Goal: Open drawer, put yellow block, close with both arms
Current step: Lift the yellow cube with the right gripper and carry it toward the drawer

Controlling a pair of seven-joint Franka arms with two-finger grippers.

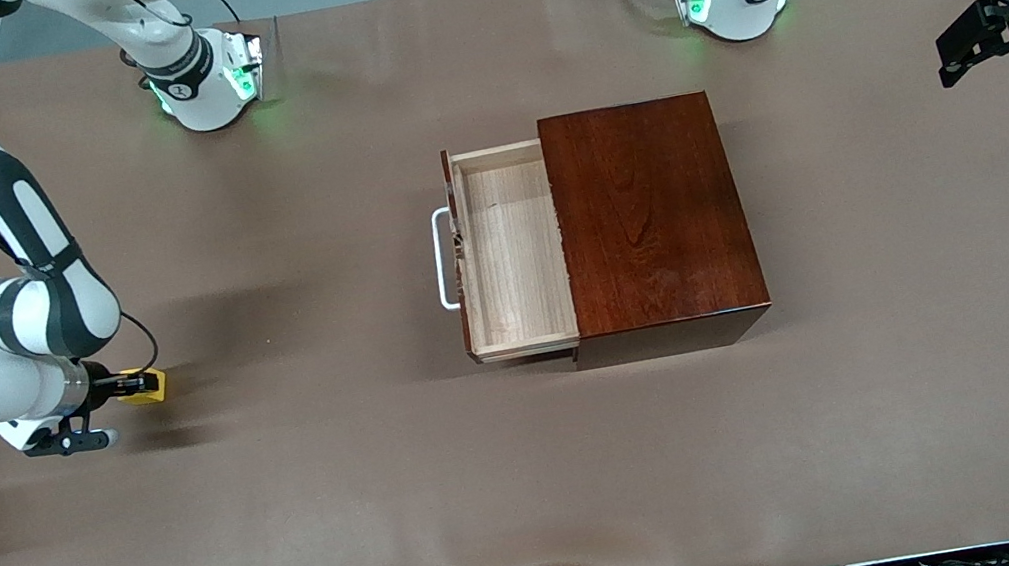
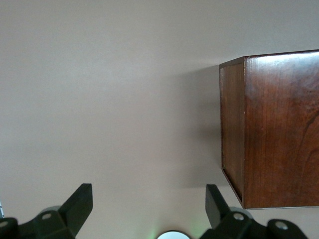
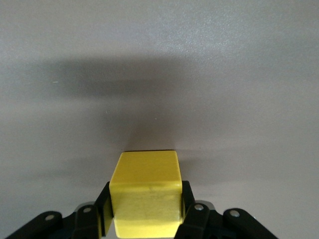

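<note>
Resting between the black fingers of the right gripper (image 1: 138, 384), the small bright yellow cube (image 1: 148, 385) sits low at the brown table covering (image 1: 345, 490), toward the right arm's end of the table and well apart from the wooden box. In the right wrist view the cube (image 3: 145, 194) fills the gap between the two finger pads (image 3: 188, 199), which press against its two sides, so the right gripper (image 3: 144, 209) is clamped on it. Whether the cube touches the covering or hangs just above it cannot be told.

The light pale-wood drawer tray (image 1: 515, 251) stands pulled out of the glossy dark red-brown wooden box (image 1: 652, 224), its dark reddish front and white loop handle (image 1: 443, 259) facing the right arm's end of the table. The tray's floor shows bare wood.

The white left arm waits at its own end of the table, its black left gripper (image 1: 982, 40) held over the covering's edge. In the left wrist view the left gripper (image 2: 149, 206) has its fingers (image 2: 79, 201) spread wide with nothing between them, and a corner of the wooden box (image 2: 274, 129) shows near it.
</note>
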